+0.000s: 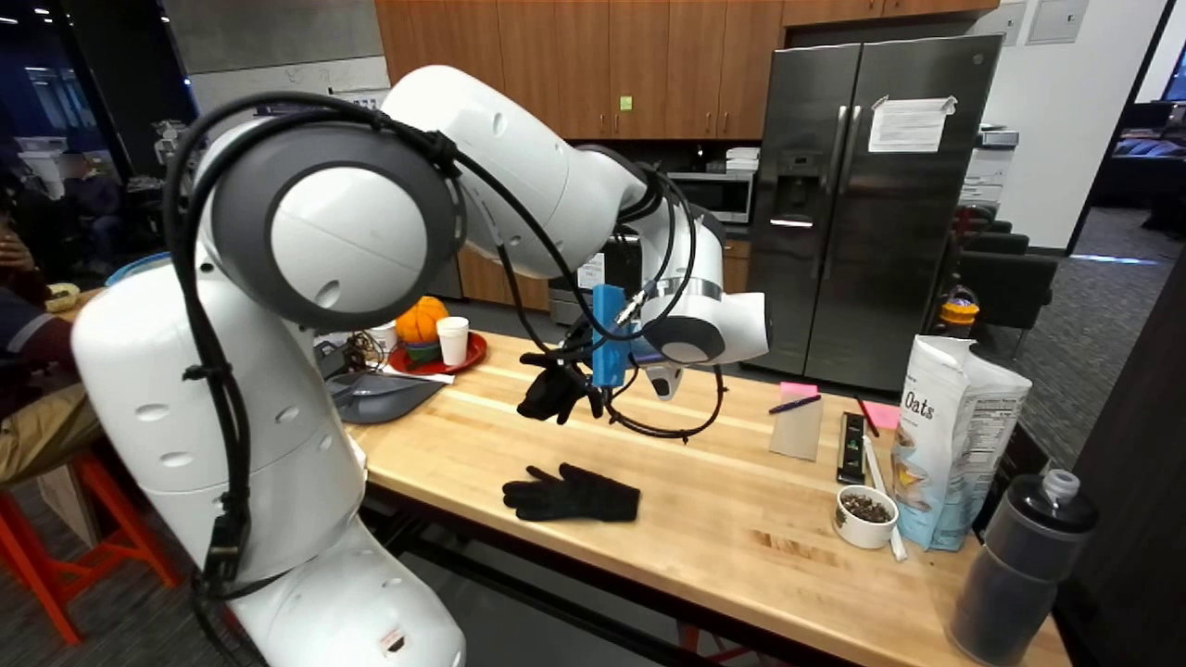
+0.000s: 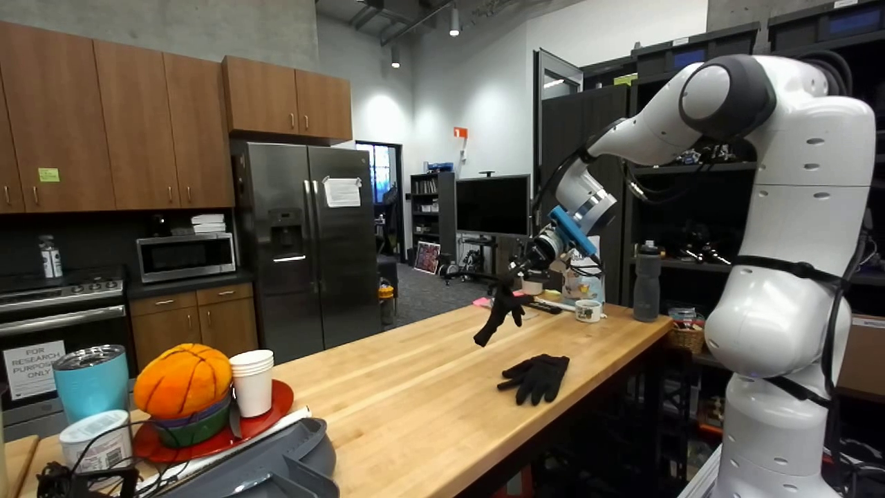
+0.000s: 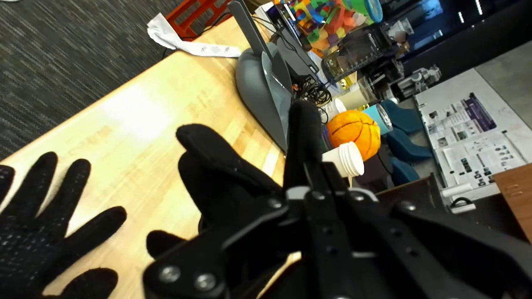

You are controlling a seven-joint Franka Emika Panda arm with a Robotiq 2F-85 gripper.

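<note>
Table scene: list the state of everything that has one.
Gripper: shut on the held glove
Held glove: hanging from the gripper
Other glove: flat on the table, fingers spread
White cups: nested, upright
Oats bag: upright
Gray bottle: upright, capped
Small bowl: holding dark bits
Refrigerator: doors shut

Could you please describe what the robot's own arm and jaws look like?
The arm is white and rounded, with dark grey joint rings and black cables strapped along it. A bright blue block sits near a silver band. The jaws are black and jointed, with silver bolts.
</note>
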